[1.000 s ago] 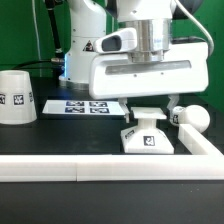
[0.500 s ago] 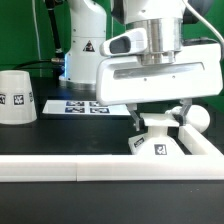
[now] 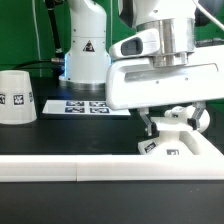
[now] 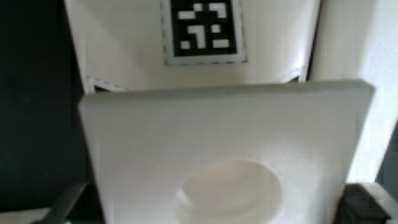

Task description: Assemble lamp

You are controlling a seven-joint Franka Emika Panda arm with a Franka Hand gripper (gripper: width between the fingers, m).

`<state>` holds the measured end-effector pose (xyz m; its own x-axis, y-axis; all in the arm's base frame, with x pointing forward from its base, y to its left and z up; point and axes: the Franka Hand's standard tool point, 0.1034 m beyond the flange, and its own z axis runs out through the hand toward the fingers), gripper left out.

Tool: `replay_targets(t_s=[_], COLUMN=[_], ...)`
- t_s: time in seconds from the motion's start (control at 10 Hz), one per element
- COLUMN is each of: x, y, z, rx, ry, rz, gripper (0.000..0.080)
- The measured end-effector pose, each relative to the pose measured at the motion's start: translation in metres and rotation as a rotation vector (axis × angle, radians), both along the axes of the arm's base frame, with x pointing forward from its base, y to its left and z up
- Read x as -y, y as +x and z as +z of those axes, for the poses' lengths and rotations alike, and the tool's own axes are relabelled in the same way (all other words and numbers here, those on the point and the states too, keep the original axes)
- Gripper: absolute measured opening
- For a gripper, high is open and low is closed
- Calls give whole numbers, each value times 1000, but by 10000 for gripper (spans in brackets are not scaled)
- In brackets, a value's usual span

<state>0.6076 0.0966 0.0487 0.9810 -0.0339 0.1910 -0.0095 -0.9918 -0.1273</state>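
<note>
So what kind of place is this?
Probably a robotics lab bench: a robot gripper holding a tagged white base, a marker board on the black table, green backdrop behind.

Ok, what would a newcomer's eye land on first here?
The big white gripper at the exterior view's right, shut on the flat square lamp base just behind the white front rail. Then the tapered shade, standing alone at the far left, with the marker board lying between them, further back.
</note>
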Motion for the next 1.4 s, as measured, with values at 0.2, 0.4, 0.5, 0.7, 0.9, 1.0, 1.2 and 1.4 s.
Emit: replay_targets(t_s=[0.2,0.4,0.5,0.7,0.9,1.0,1.2,1.4], x=[0,0,-1,-1,-8,-16,-39,-60], y=[0,0,-1,-24,-46,-63,-91,-101], z=[0,0,2,17,33,40,44,39], rx=[0,0,0,-11,-18,-24,-34,-36], ry=[0,0,0,-8,-13,-15,-24,-37], rz=[1,1,-1,14,30,36,81,195], gripper=[590,674,695,698,698,698,698,698])
